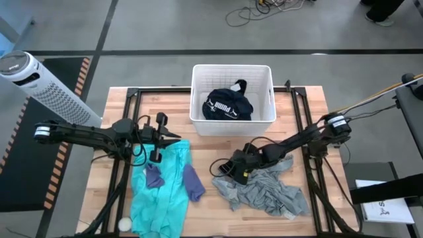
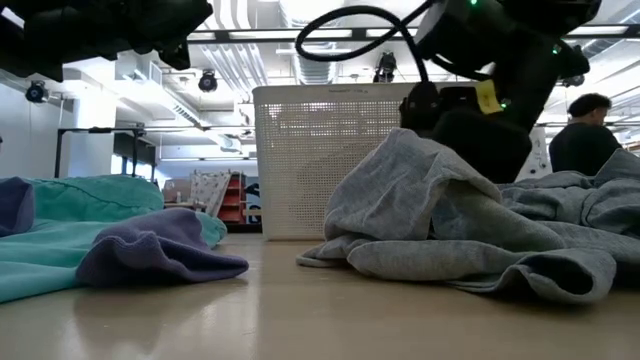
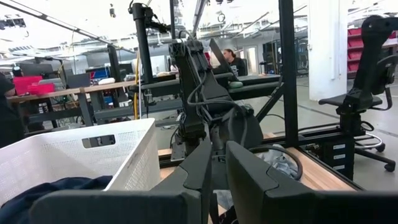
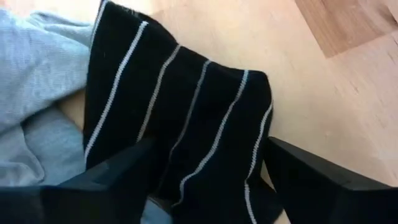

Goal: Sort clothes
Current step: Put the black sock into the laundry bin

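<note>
A grey garment (image 1: 268, 192) lies bunched on the table at the right, and also shows in the low view (image 2: 450, 225). A dark white-striped garment (image 4: 186, 118) lies at its left end. My right gripper (image 1: 228, 170) is low over the striped garment, open, with a finger on either side of it. A large turquoise garment (image 1: 162, 192) lies at the left, with two purple pieces (image 1: 153, 176) (image 1: 193, 183) on it. My left gripper (image 1: 173, 137) is shut and empty above the turquoise garment's far end. A dark white-printed garment (image 1: 227, 106) lies in the white basket (image 1: 232, 69). My right gripper comes down at the striped garment's end (image 4: 205, 155) from above and the table's right, slanting. The cloth lies on the table between its open fingers (image 4: 112, 177). I cannot tell whether the fingers touch it.
The white slatted basket stands at the table's far middle. Black frame rails (image 1: 301, 132) run along the table's sides. A small white ball (image 1: 124, 225) lies near the front left corner. A white tower fan (image 1: 39, 86) stands off the table's left. A person (image 2: 585, 135) is in the room beyond.
</note>
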`<act>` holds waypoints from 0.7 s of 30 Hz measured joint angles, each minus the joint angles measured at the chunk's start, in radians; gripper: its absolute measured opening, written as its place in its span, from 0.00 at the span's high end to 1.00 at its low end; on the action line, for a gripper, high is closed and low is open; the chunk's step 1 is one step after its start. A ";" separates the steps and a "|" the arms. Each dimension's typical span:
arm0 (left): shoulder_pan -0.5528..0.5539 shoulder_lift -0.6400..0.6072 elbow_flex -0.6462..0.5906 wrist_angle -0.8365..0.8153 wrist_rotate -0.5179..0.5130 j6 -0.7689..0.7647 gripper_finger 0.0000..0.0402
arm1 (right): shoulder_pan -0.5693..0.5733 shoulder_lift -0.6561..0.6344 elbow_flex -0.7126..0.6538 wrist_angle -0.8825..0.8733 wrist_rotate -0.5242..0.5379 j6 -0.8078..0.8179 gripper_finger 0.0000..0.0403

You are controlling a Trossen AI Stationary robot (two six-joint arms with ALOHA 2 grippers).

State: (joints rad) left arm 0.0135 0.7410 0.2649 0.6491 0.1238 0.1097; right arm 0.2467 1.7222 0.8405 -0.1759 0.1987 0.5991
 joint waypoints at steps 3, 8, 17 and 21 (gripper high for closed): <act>0.000 0.000 0.000 0.000 0.000 0.000 0.91 | 0.000 0.013 0.020 -0.010 0.002 -0.018 0.42; 0.000 0.000 0.000 -0.001 0.000 0.000 0.91 | 0.005 -0.011 0.087 -0.072 -0.023 -0.073 0.69; 0.000 0.000 0.000 -0.001 0.000 0.000 0.91 | 0.019 -0.061 0.351 -0.276 0.029 -0.284 0.95; 0.000 0.000 0.000 0.000 0.000 0.000 0.91 | 0.017 -0.061 0.523 -0.421 0.149 -0.389 0.97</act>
State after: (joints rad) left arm 0.0135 0.7410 0.2649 0.6495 0.1235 0.1101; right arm 0.2641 1.6615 1.3635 -0.5971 0.3480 0.2096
